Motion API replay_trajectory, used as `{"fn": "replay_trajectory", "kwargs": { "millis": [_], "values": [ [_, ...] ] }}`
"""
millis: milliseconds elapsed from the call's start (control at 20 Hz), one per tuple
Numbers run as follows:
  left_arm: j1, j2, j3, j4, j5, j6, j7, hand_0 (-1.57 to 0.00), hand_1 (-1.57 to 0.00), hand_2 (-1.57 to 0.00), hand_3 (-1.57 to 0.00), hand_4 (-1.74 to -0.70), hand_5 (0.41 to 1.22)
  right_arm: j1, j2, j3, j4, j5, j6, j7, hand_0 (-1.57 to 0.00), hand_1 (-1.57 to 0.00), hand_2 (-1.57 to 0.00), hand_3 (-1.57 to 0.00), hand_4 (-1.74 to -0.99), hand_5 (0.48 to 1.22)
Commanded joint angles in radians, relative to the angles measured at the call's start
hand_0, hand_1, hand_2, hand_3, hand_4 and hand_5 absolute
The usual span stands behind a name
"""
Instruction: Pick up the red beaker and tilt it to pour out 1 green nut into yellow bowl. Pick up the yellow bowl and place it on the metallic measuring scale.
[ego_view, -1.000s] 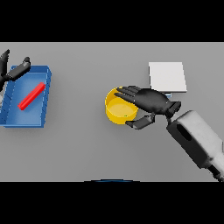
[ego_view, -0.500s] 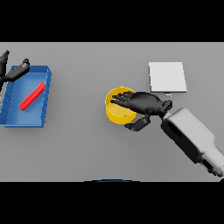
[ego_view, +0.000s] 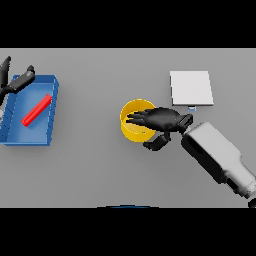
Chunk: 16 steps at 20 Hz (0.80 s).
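Observation:
The yellow bowl (ego_view: 129, 128) stands mid-table. My right hand (ego_view: 165, 120) reaches in from the right, its straight fingers stretched over the bowl's opening and its thumb (ego_view: 154, 144) beside the outer wall at the near right; the hand is open. I cannot see inside the bowl under the fingers. The red beaker (ego_view: 36, 110) lies on its side in the blue tray (ego_view: 26, 136) at the left. The metallic measuring scale (ego_view: 191, 87), a pale square plate, sits behind and to the right of the bowl. My left hand (ego_view: 17, 81) hovers open at the tray's far left corner.
The grey table (ego_view: 90, 170) stretches bare between tray and bowl and along the front. My right forearm (ego_view: 217, 157) crosses the table at the lower right, just in front of the scale.
My right hand has slid a little left and toward the front, its fingers still over the bowl's opening, the thumb coming in by the wall. Bowl, beaker and left hand stay put.

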Motion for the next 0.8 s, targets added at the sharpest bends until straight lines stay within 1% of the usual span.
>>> {"fn": "replay_trajectory", "kwargs": {
  "millis": [0, 50, 100, 150, 200, 250, 350, 400, 450, 500, 550, 600, 650, 750],
  "values": [
    [-0.002, 0.003, -0.001, -0.006, -0.002, 0.002, 0.007, 0.0, 0.0, 0.0, 0.0, -0.79, 0.729, 0.005, 0.0, -0.001, -0.007, 0.0, -0.009, -0.003, 0.0, 0.0, -0.02, -0.04, -1.289, 0.721],
    [0.005, 0.009, -0.002, -0.018, 0.0, 0.002, 0.007, 0.0, 0.0, 0.0, 0.0, -0.79, 0.73, 0.013, 0.0, -0.002, -0.014, -0.004, -0.003, -0.004, 0.0, 0.0, -0.03, -0.06, -1.293, 0.738],
    [0.005, 0.009, -0.005, -0.027, 0.002, 0.005, 0.019, 0.0, 0.0, 0.0, 0.0, -0.79, 0.732, 0.006, 0.021, -0.002, 0.003, -0.001, -0.009, 0.021, 0.0, 0.0, -0.05, -0.09, -1.309, 0.768],
    [0.008, 0.014, -0.007, -0.03, -0.001, 0.01, 0.024, 0.0, 0.0, 0.0, 0.0, -0.79, 0.732, -0.002, 0.028, -0.005, 0.015, -0.004, -0.005, 0.031, 0.0, -0.01, -0.08, -0.12, -1.333, 0.8],
    [0.012, 0.021, 0.001, -0.035, 0.008, 0.008, 0.02, 0.0, 0.0, 0.0, 0.0, -0.8, 0.73, 0.004, 0.022, -0.004, 0.005, -0.007, 0.003, 0.031, -0.07, -0.07, -0.14, -0.18, -1.365, 0.838],
    [0.0, 0.014, -0.001, -0.033, 0.008, 0.002, 0.029, 0.0, 0.0, 0.0, 0.0, -0.8, 0.73, 0.005, 0.023, 0.0, -0.003, -0.005, 0.007, 0.031, -0.17, -0.14, -0.2, -0.24, -1.396, 0.875],
    [0.009, 0.008, -0.005, -0.028, 0.001, 0.008, 0.014, 0.0, 0.0, 0.0, 0.0, -0.79, 0.729, 0.009, 0.016, 0.013, 0.001, 0.008, -0.003, 0.009, -0.47, -0.38, -0.38, -0.42, -1.479, 0.999],
    [0.008, 0.006, -0.005, -0.032, 0.002, 0.011, 0.019, 0.0, 0.0, 0.0, 0.0, -0.79, 0.731, 0.004, 0.018, 0.016, -0.001, 0.012, -0.001, 0.016, -0.63, -0.51, -0.48, -0.65, -1.473, 1.044],
    [0.011, 0.009, -0.009, -0.029, -0.002, 0.011, 0.023, 0.0, 0.0, 0.0, 0.0, -0.79, 0.732, 0.003, 0.018, 0.015, 0.003, 0.011, -0.002, 0.01, -0.78, -0.65, -0.59, -0.83, -1.469, 1.079],
    [0.01, 0.009, -0.003, -0.023, 0.002, 0.009, 0.015, 0.0, 0.0, 0.0, 0.0, -0.79, 0.733, 0.001, 0.018, 0.013, 0.001, 0.004, 0.009, 0.011, -0.94, -0.81, -0.79, -0.98, -1.521, 1.108],
    [0.001, -0.002, -0.006, -0.014, -0.003, 0.011, 0.017, 0.0, 0.0, 0.0, 0.0, -0.79, 0.735, 0.013, 0.006, 0.015, -0.021, -0.004, 0.017, 0.013, -1.06, -0.96, -0.94, -1.0, -1.561, 1.13],
    [0.009, 0.014, -0.001, -0.026, 0.0, 0.009, 0.007, 0.0, 0.0, 0.0, 0.0, -0.79, 0.736, 0.016, 0.005, 0.017, -0.025, -0.005, 0.013, 0.012, -1.17, -1.08, -1.07, -1.03, -1.594, 1.148],
    [0.016, 0.01, -0.001, -0.016, 0.002, 0.007, -0.005, 0.0, 0.0, 0.0, 0.0, -0.79, 0.735, 0.013, 0.005, 0.017, -0.021, -0.006, 0.013, 0.01, -1.25, -1.18, -1.17, -1.05, -1.621, 1.163],
    [-0.001, 0.003, -0.003, -0.005, -0.004, 0.003, 0.009, 0.0, 0.0, 0.0, 0.0, -0.79, 0.732, 0.007, -0.004, 0.016, -0.03, -0.005, 0.022, 0.012, -1.36, -1.32, -1.31, -1.11, -1.659, 1.184]
  ]
}}
